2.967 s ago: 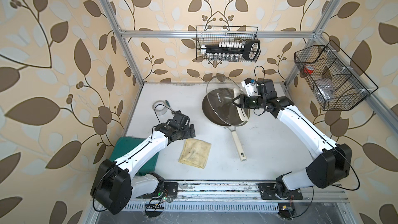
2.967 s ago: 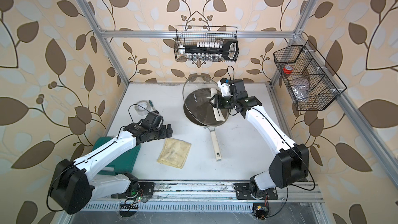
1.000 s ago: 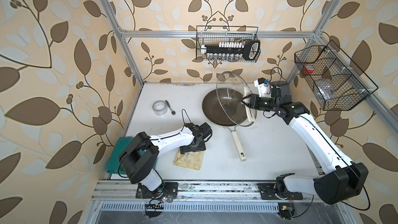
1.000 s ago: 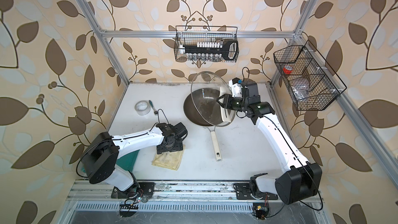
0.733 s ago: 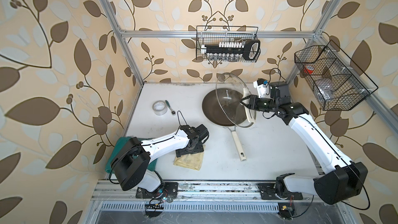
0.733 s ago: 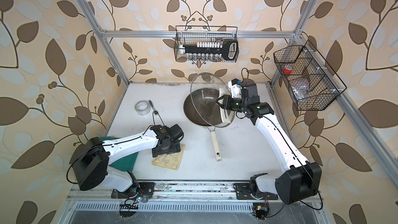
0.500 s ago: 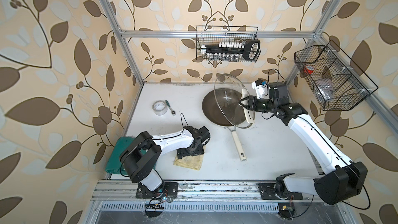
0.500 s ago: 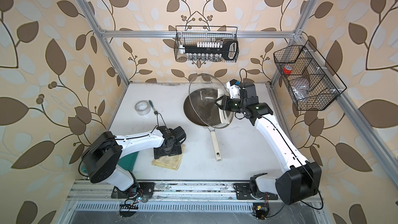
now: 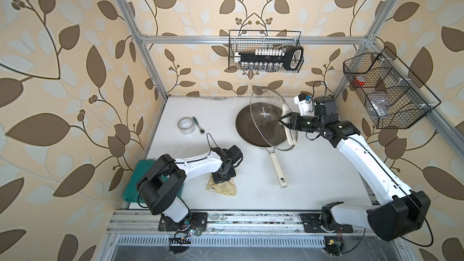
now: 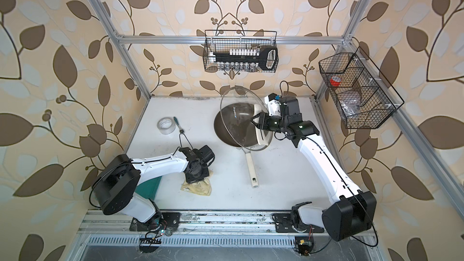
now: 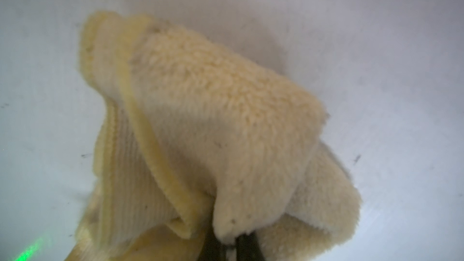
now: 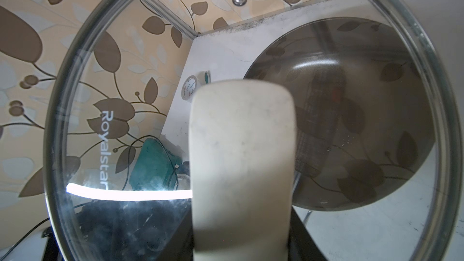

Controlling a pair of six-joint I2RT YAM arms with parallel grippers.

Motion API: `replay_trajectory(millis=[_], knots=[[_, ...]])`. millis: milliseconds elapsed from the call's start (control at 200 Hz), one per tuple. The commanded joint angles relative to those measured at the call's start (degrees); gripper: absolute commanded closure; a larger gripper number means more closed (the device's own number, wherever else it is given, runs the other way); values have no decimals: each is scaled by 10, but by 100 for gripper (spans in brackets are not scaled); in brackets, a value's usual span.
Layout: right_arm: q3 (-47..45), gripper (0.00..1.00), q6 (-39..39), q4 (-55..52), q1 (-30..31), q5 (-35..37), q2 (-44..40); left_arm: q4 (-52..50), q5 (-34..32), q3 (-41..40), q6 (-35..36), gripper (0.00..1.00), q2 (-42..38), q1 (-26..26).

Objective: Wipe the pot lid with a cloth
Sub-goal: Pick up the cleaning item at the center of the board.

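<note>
The pot lid [image 9: 263, 111], clear glass with a metal rim, is held up on edge over the back right of the table. My right gripper [image 9: 285, 121] is shut on the lid's flat cream handle [image 12: 241, 146]. The cloth [image 9: 224, 187] is pale yellow and lies bunched on the white table at front left. My left gripper [image 11: 226, 249] points straight down onto it. Its dark fingers are shut on a fold of the cloth [image 11: 213, 111]. In both top views the left wrist [image 10: 197, 171] hides those fingers.
A dark brown frying pan [image 9: 247, 134] with a cream stick handle [image 9: 277, 169] sits under and behind the lid. A tape roll [image 9: 186, 126] and a screwdriver [image 9: 197, 124] lie at back left. A green pad [image 9: 133, 182] lies at the front left edge. Wire baskets [image 9: 266, 53] [image 9: 386, 91] hang on the walls.
My left gripper came down over the flat cloth and closed on it, and the cloth is now bunched. My right arm shifted the held lid slightly to the right.
</note>
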Motion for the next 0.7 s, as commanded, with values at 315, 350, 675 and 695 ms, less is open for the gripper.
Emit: replay_trajectory(millis=[315, 350, 675, 695], knots=[[10, 100, 92, 147, -37, -136, -51, 56, -41, -50, 57, 100, -243, 50], [2, 100, 113, 169, -41, -159, -49, 65, -21, -46, 61, 100, -270, 70], [-40, 100, 310, 371, -47, -318, -11, 155, 154, 122, 126, 100, -299, 161], [-46, 100, 335, 397, -47, -326, -7, 172, 170, 129, 123, 100, -293, 161]])
